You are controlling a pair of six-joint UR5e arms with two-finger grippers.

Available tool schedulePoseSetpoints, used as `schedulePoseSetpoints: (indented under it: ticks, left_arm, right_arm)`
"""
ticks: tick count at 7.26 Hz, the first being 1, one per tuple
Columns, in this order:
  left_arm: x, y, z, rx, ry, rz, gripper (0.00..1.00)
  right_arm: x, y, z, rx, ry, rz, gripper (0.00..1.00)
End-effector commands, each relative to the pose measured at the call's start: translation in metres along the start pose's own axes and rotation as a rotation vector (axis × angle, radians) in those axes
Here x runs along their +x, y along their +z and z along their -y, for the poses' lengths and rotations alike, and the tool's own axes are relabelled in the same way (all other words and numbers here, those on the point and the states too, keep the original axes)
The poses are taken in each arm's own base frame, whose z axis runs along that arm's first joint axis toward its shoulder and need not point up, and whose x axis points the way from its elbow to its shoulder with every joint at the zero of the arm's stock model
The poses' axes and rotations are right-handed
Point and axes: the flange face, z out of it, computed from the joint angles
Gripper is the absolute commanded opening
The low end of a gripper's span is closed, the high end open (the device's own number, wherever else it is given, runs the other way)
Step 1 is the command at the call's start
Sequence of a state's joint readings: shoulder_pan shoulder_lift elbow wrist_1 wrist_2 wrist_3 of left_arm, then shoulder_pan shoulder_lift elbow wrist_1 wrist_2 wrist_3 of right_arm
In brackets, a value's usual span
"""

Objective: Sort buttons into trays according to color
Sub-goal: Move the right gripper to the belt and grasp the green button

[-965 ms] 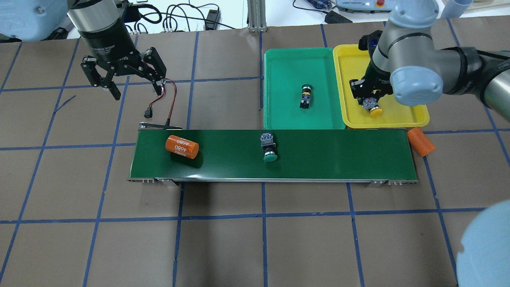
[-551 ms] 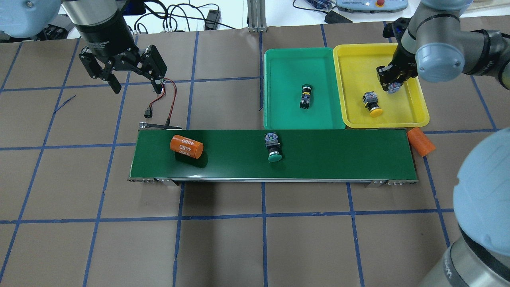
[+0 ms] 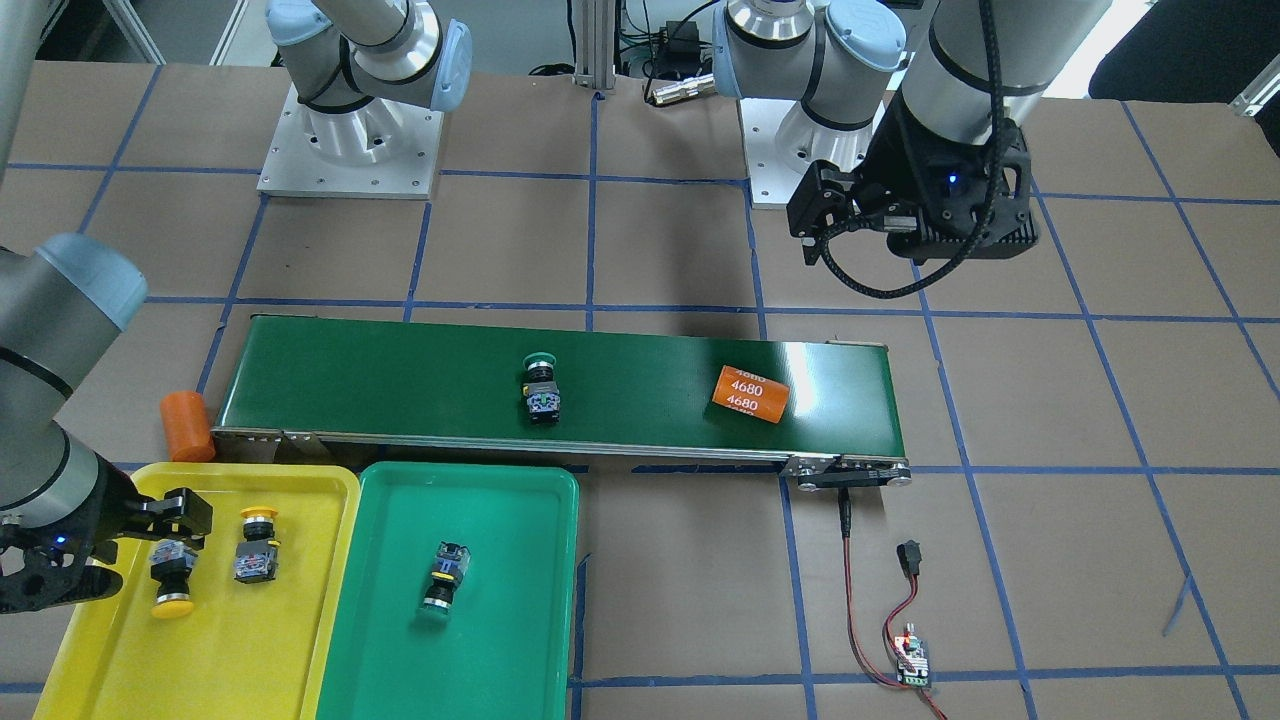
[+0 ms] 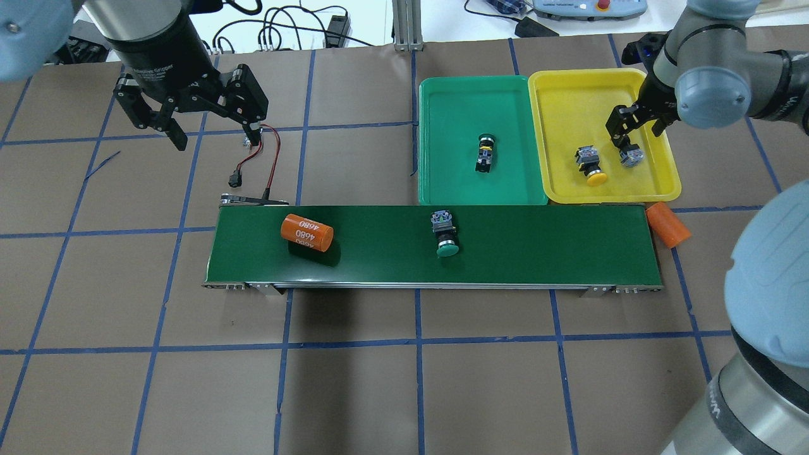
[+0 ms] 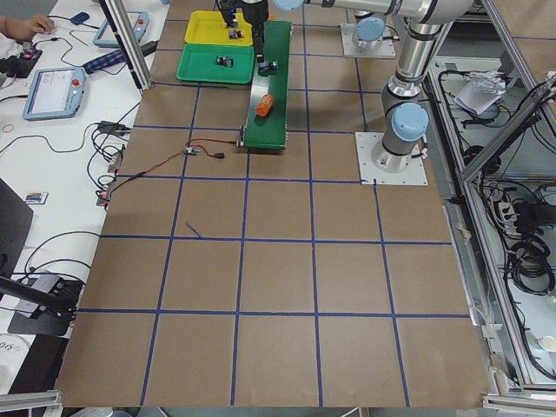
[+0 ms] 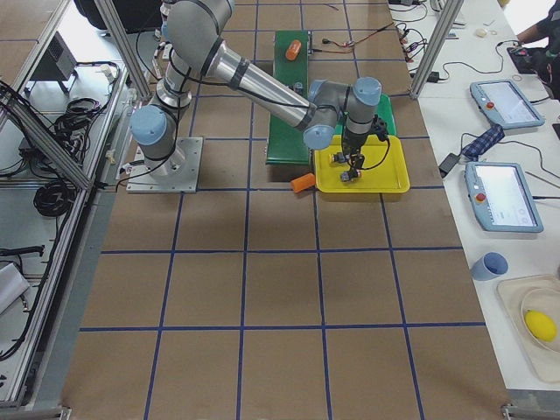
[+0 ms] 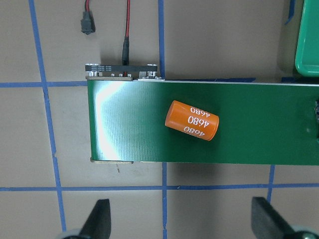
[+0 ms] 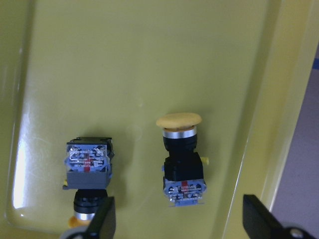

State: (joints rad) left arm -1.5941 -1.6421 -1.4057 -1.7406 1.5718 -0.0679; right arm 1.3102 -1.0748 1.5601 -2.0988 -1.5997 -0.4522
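Note:
Two yellow-capped buttons (image 4: 591,165) (image 4: 630,156) lie on their sides in the yellow tray (image 4: 569,95). My right gripper (image 4: 634,134) hangs open just above them, holding nothing. In the right wrist view only the right button shows between its spread fingers (image 8: 102,219). Another button (image 4: 485,153) lies in the green tray (image 4: 455,101). A green-capped button (image 4: 444,234) rides mid-belt on the dark-green conveyor (image 4: 556,243). My left gripper (image 4: 215,136) hovers open and empty over the table behind the belt's left end.
An orange cylinder marked 4680 (image 4: 306,232) lies on the belt's left part, below the left wrist camera (image 7: 192,120). A second orange cylinder (image 4: 668,224) rests off the belt's right end. Red and black wires (image 4: 256,158) trail behind the belt's left end.
The right gripper moved right across the yellow tray, off the first yellow button; a second now lies under it. The belt carried the cylinder and green button right. The left gripper drifted back.

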Motion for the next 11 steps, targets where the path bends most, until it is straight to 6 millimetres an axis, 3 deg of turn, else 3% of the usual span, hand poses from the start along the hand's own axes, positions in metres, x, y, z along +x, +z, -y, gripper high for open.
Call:
schedulePoseSetpoints:
  ticks: [1,3,4,6,7,10,11]
  left_arm:
    - [-0.001,-0.003,-0.029,0.010,-0.041,0.000,1.00]
    - [-0.004,0.016,-0.027,0.121,-0.051,-0.009,1.00]
    - [-0.004,0.029,-0.030,0.110,-0.053,-0.020,1.00]
    - [-0.004,0.061,-0.028,0.050,-0.102,-0.018,1.00]
    - [-0.004,0.067,-0.026,0.038,-0.128,-0.016,1.00]
    - [-0.002,0.048,-0.028,0.145,-0.149,-0.033,1.00]
    - [0.001,0.063,-0.020,0.112,-0.165,-0.029,1.00]
  right_arm:
    - [-0.052,-0.043,-0.015,-0.017,-0.024,0.010,1.00]
    - [-0.121,-0.068,-0.056,-0.032,0.066,0.016,1.00]
    - [-0.142,-0.073,-0.085,-0.038,0.098,0.020,1.00]
    - [-0.194,-0.066,-0.133,-0.053,0.161,0.024,1.00]
    - [-0.213,-0.059,-0.139,-0.045,0.146,0.021,1.00]
    - [-0.219,-0.048,-0.145,-0.063,0.140,0.024,1.00]
    - [-0.219,-0.049,-0.146,-0.061,0.141,0.024,1.00]
